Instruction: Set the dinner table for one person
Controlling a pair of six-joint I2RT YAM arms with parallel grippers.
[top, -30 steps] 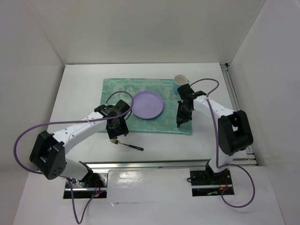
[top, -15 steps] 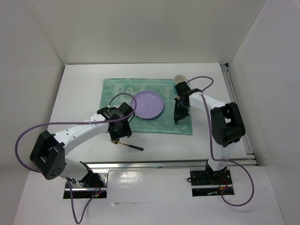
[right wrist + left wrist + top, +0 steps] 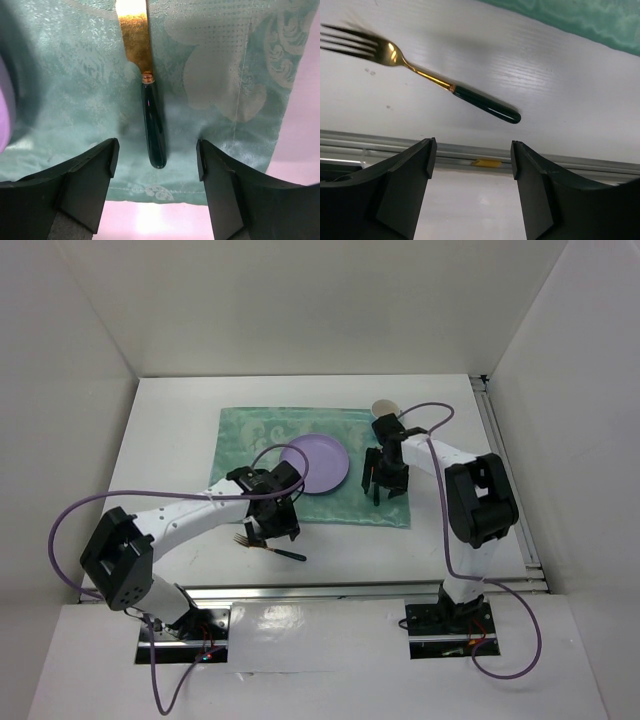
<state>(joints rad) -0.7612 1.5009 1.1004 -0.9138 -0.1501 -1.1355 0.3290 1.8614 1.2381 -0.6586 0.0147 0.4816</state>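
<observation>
A fork [image 3: 485,105] with gold tines and a dark green handle lies on the white dinner table [image 3: 170,440], just in front of the teal cloth [image 3: 250,430]. My left gripper [image 3: 472,148] hangs open close over it with nothing between its fingers; in the top view it [image 3: 272,530] is right beside the fork [image 3: 287,554]. A knife [image 3: 152,125] with a gold blade and dark green handle lies on the cloth [image 3: 225,60], right of the purple plate [image 3: 317,464]. My right gripper [image 3: 156,150] stands open astride the handle's end, apart from it.
A pale cup [image 3: 385,409] stands at the cloth's far right corner, just behind my right arm. The table's metal rail [image 3: 350,590] runs along the near edge, close to the fork. White walls enclose the table on three sides.
My right gripper has opened, and the knife now lies free on the cloth. My left gripper has moved right and nearer to the fork while opening wider. The fork has not moved.
</observation>
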